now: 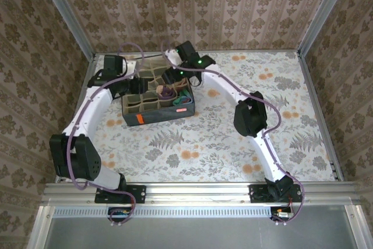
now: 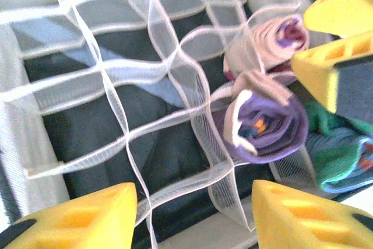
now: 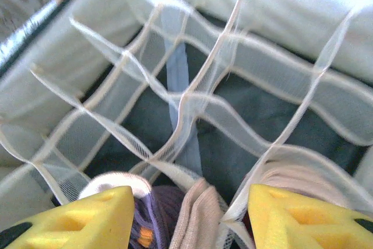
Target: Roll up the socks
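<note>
The left gripper [image 2: 192,217] is seen spread, with nothing held. Just ahead and to its right, the rolled purple sock [image 2: 268,123] is lodged in a mesh compartment of the box [image 1: 163,115]. The peach sock [image 2: 271,39] is rolled just beyond, and the blue-grey sock [image 2: 341,158] is bunched further right. The right gripper [image 3: 186,220] is also spread, above the purple sock.

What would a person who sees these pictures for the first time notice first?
The rolled purple sock sits in a mesh cell of the dark box, with a rolled peach sock right beside it. The left gripper and the right gripper, both yellow-fingered, hang open above the box.
</note>
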Robot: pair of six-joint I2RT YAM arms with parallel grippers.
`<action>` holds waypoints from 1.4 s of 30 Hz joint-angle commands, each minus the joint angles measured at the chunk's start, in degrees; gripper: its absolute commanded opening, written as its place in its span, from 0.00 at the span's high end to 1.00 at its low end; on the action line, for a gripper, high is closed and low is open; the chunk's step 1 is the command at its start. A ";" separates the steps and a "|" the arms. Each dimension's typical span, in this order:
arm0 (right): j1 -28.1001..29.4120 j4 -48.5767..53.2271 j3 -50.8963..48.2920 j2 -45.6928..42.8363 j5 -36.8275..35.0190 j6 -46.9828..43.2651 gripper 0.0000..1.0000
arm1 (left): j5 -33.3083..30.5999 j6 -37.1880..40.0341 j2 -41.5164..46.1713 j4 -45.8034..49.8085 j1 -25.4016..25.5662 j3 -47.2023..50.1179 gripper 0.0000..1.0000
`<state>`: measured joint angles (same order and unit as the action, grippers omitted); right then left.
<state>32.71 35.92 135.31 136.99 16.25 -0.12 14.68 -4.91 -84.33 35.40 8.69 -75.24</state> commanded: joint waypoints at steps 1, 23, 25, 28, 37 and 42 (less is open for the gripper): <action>-0.96 5.60 1.83 -6.37 -1.43 1.44 0.48 | -2.28 3.59 4.74 3.63 -1.61 -2.65 0.44; -11.72 -26.16 -79.87 -66.87 -30.33 3.88 0.00 | -20.95 14.27 44.26 -19.69 -12.38 38.56 0.00; -13.56 -31.12 -87.49 -71.06 -33.16 2.69 0.00 | -23.28 13.52 45.26 -24.31 -12.40 42.82 0.00; -16.76 -40.11 -98.79 -75.56 -35.34 1.79 0.00 | -30.06 10.80 46.53 -32.01 -12.59 49.54 0.00; -23.03 -57.07 -111.47 -72.37 -32.11 3.17 0.00 | -13.84 3.89 35.21 -40.82 -22.66 54.48 0.00; -24.63 -71.37 -113.71 -64.64 -29.07 0.16 0.00 | -4.30 6.55 26.45 -55.15 -21.88 56.86 0.00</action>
<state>9.10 -23.22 23.27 69.69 -15.18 2.00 1.89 1.50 -55.11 -8.12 -13.52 -20.01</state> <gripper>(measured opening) 0.997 0.997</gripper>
